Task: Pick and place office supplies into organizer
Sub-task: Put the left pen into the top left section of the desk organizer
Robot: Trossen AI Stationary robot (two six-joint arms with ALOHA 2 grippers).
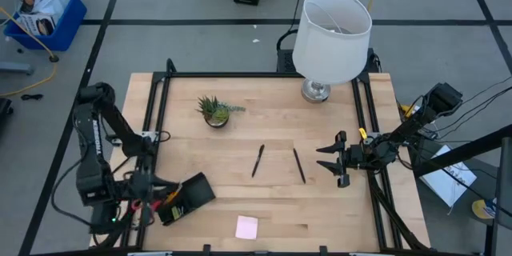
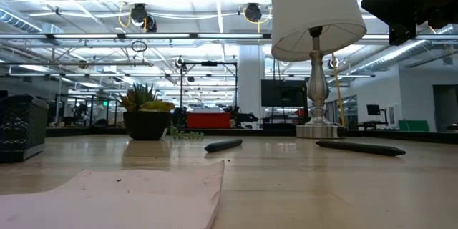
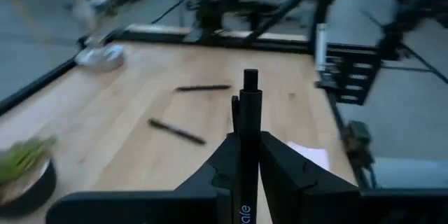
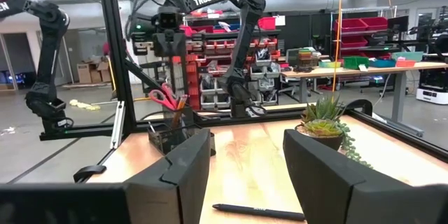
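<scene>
Surface (image 1: 272,200): two black pens (image 1: 258,161) lain mid-surface, pink pad (image 1: 246,226) at near edge.
Organizer (image 1: 186,197) by left hand (image 3: 249,155), which is pinched on third pen (image 3: 249,122), seen only in left wrist view.
Step judged: delivery; next, pen lowered into compartment.
Right hand (image 1: 336,159) spread, beside pens.

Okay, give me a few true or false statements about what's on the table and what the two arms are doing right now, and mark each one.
1. The left end effector is shut on a black pen. True.
2. The right end effector holds a pen. False: its fingers are open and empty.
3. Two black pens lie on the table between the arms. True.
4. The pink sticky-note pad is inside the organizer. False: it lies on the table apart from it.
5. The lamp has tipped over. False: it stands upright.
</scene>
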